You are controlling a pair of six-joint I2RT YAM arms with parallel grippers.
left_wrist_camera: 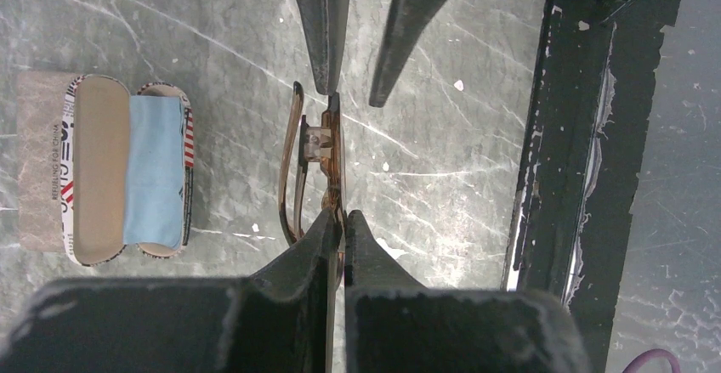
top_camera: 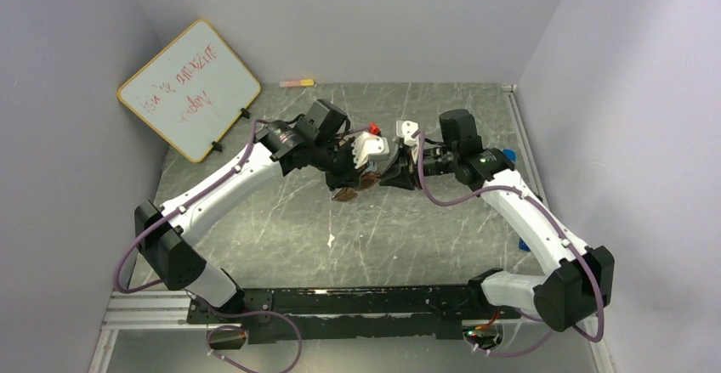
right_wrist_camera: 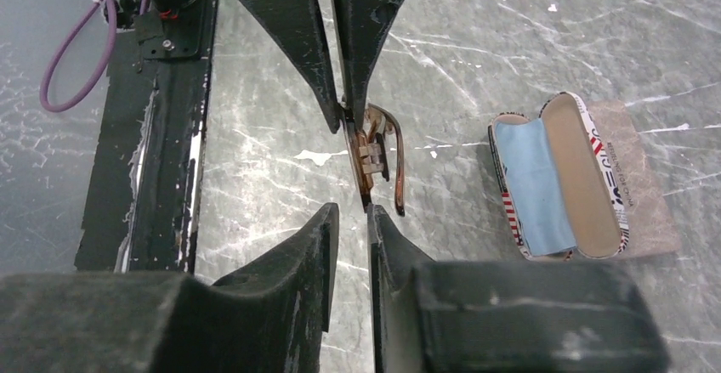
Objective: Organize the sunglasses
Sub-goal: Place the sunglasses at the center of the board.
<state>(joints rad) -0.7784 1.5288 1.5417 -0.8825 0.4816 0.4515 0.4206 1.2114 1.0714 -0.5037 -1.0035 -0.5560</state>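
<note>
The brown sunglasses (left_wrist_camera: 316, 154) with amber lenses hang folded and edge-on above the table, between the two arms at the middle of the top view (top_camera: 355, 186). My left gripper (left_wrist_camera: 340, 217) is shut on one end of their frame. My right gripper (right_wrist_camera: 353, 210) faces it from the other side, at the opposite end of the frame. Its jaws stand a narrow gap apart. The frame tip (right_wrist_camera: 366, 196) lies against the inner face of one finger, and the other finger is clear of it.
An open glasses case (left_wrist_camera: 102, 169) with a blue cloth (right_wrist_camera: 531, 182) lies on a grey pouch (right_wrist_camera: 646, 194) beside the glasses. A black rail (left_wrist_camera: 561, 152) runs along the near edge. A whiteboard (top_camera: 189, 90) leans at the back left.
</note>
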